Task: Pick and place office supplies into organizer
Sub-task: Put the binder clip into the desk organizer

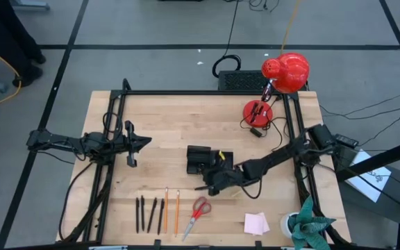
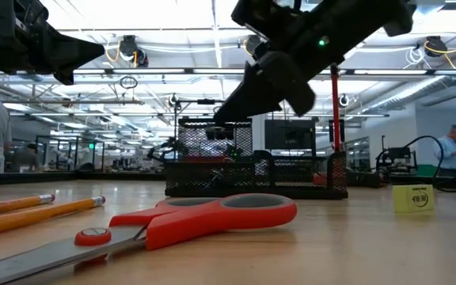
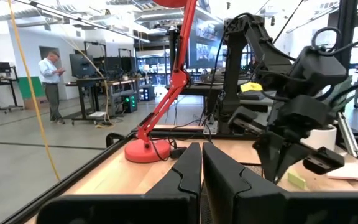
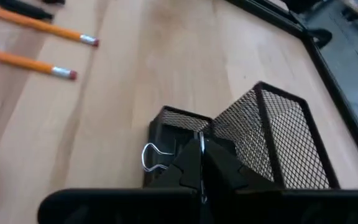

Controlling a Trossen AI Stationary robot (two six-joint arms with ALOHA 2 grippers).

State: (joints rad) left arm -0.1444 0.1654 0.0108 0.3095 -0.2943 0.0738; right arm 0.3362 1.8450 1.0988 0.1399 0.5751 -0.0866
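Overhead, the right hand [image 1: 215, 182] hung just beside the black organizer [image 1: 200, 159] at the tabletop [image 1: 165, 118] centre, while the left hand [image 1: 139, 144] waited well apart. Pens [image 1: 144, 214], pencils [image 1: 171, 210], scissors [image 1: 197, 211] and a pink pad [image 1: 255, 223] lay along the near edge.

Low down, the scissors [image 2: 188, 220] lay untouched before the organizer [image 2: 256, 170].

From the left wrist, that hand's fingers [image 3: 185, 171] were pressed together, empty.

From the right wrist, its fingers [image 4: 191, 163] met tightly above a low compartment, a binder clip [image 4: 157, 157] just beside them; whether they held it I could not tell. Released off-centre, the clip might catch the mesh wall and fall outside.
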